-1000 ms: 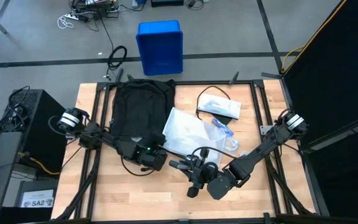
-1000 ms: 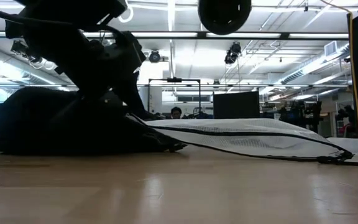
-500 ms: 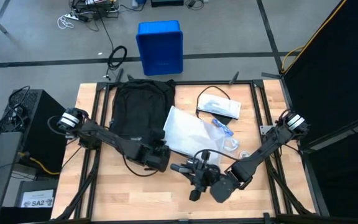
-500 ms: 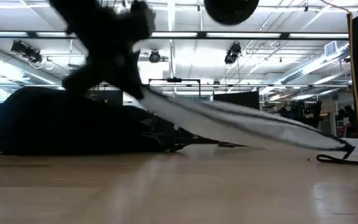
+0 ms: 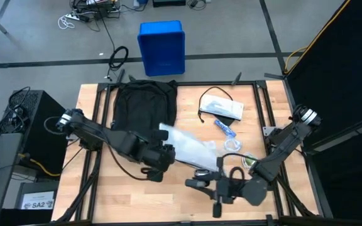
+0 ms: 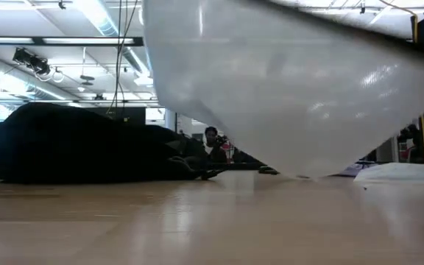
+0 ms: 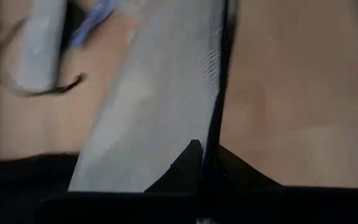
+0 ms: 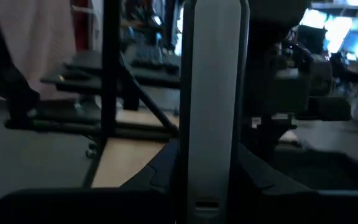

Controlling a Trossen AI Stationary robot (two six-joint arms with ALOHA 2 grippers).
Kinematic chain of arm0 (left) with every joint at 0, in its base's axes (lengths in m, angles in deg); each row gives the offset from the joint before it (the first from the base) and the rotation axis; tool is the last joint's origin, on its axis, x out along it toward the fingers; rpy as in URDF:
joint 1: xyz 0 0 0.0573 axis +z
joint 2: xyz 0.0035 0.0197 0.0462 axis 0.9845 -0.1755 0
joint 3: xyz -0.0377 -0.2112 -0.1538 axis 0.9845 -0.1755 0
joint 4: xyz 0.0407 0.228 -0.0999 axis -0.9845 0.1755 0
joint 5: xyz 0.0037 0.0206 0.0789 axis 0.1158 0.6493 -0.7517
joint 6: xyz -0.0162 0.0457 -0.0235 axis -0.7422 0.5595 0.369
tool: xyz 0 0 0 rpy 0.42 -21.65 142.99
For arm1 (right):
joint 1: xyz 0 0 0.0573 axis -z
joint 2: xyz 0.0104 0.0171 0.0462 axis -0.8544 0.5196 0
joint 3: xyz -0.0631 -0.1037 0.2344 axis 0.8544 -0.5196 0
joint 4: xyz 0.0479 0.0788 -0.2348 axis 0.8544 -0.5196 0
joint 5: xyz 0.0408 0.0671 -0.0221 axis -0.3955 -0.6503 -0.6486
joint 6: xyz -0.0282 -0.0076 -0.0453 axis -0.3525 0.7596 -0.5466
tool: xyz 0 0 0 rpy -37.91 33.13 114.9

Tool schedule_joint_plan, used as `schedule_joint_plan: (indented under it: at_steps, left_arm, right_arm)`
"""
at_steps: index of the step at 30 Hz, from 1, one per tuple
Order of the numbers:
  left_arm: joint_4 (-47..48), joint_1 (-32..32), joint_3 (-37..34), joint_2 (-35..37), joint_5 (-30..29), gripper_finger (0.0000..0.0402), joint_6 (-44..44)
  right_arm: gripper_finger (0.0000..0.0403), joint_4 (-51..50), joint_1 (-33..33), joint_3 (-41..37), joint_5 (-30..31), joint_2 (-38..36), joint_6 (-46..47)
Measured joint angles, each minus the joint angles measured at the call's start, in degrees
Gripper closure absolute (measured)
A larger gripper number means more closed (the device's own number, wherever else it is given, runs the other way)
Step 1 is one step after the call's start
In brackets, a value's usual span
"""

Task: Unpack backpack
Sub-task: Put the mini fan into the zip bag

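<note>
The black backpack (image 5: pixel 144 103) lies flat at the table's far left and shows as a dark mound in the low view (image 6: pixel 72 143). My left gripper (image 5: pixel 163 157) hovers just near of it, shut on a white mesh pouch (image 5: pixel 190 147) with a black zip edge. The pouch fills the top of the low view (image 6: pixel 285 88). My right gripper (image 5: pixel 217 187) is raised over the table's near edge, right of centre. It points level and is shut on a long pale-grey flat thing (image 8: pixel 210 106). My left gripper pinches the pouch's black-edged side (image 7: pixel 211 134) between its two fingers, slanting down from the left. That side is lifted and the pouch sags below it. Its lowest part (image 6: pixel 300 173) reaches about down to the table. My right gripper pinches the pale-grey thing between its two fingers near one end (image 8: pixel 207 186). The thing stands out ahead of the fingers, clear of the table.
A white pouch with a black cord (image 5: pixel 222 107), a blue item (image 5: pixel 225 127), a clear item (image 5: pixel 233 145) and a green item (image 5: pixel 250 161) lie on the table's right half. A blue bin (image 5: pixel 162 47) stands on the floor beyond the far edge.
My left gripper has risen quickly and turned, taking the pouch's near left edge up with it. The pouch, flat a second ago, is now lifted and bunched. My right gripper has moved up and toward the table's near right with its pale-grey thing.
</note>
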Motion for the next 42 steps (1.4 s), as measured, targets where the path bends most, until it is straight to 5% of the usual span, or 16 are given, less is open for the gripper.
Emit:
schedule_joint_plan:
  at_steps: [5, 11, 17, 23, 28, 35, 42]
  left_arm:
    - [0.6, 2.4, 4.9, 4.2, 9.6, 0.0402, -3.1]
    - [-0.1, 6.7, 0.9, 9.0, 12.4, 0.0402, -6.9]
    - [-16.3, 11.9, -16.1, 13.2, 21.6, 0.0401, -6.9]
    - [-34.4, 13.1, -34.7, 18.9, 23.0, 0.0401, -7.3]
    - [-44.8, 16.1, -42.3, 24.3, 28.4, 0.0402, -10.8]
    - [-45.9, 13.0, -40.9, 30.1, 28.5, 0.0402, -18.2]
    - [-49.2, 9.2, -39.2, 33.1, 19.4, 0.0402, -24.0]
  right_arm:
    - [0.0341, 3.5, -1.9, 0.1, 0.0, -3.9, -5.5]
    - [0.0341, 3.6, -2.0, 0.1, 0.0, -5.6, -7.6]
    - [0.0341, 1.0, -0.4, 0.1, 0.0, -5.6, -6.6]
    - [0.0341, -4.3, 1.7, 0.1, -0.1, -5.6, -2.1]
    - [0.0341, -6.0, 4.7, 0.0, -1.1, -5.7, -1.0]
    - [0.0341, -7.3, 7.5, 0.0, -2.6, -5.8, -2.0]
    - [0.0341, -8.2, 9.5, 0.0, -3.0, -6.4, -4.0]
